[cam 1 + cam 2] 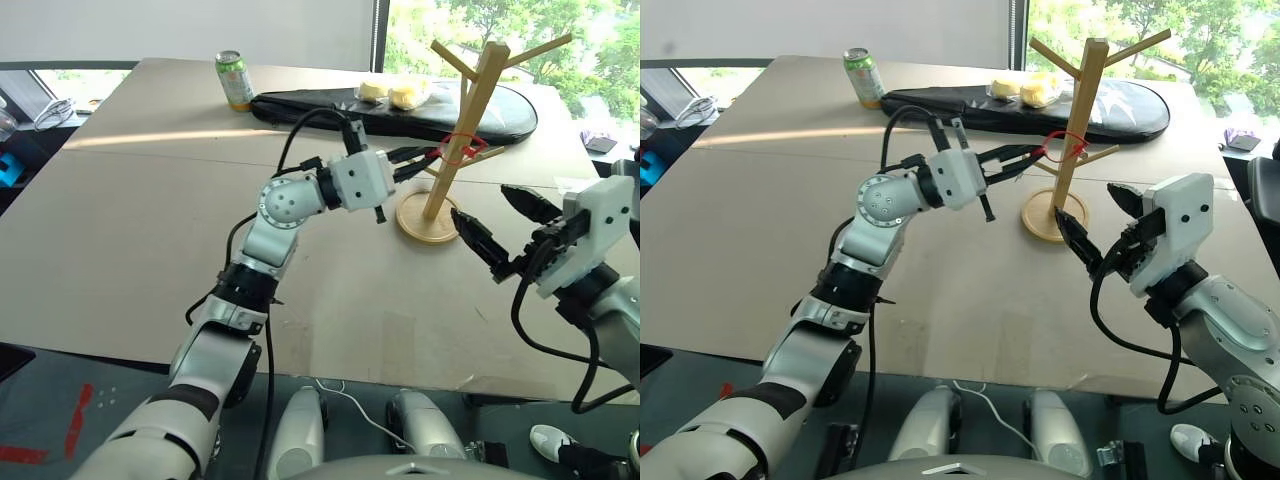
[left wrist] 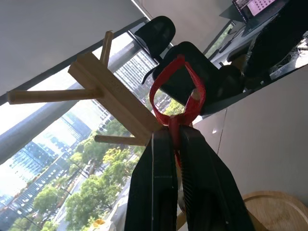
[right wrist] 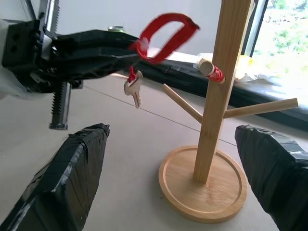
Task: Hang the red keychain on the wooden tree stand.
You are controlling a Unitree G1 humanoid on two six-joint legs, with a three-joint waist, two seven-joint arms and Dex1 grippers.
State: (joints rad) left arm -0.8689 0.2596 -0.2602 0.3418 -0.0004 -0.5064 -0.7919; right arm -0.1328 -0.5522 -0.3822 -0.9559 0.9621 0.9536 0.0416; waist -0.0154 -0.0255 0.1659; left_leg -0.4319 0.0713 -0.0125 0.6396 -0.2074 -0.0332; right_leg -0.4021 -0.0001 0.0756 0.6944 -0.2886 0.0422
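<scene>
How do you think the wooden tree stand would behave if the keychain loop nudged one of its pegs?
The wooden tree stand looks rigid, so a peg probably won't flex. Its tall post over a fairly small disc base suggests it could rock or slide under a sideways push. The red keychain seems a soft loop, likely yielding first.

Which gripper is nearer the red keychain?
Left. The left gripper is shut on the red keychain beside the wooden tree stand; the right gripper waits open below it.
</scene>
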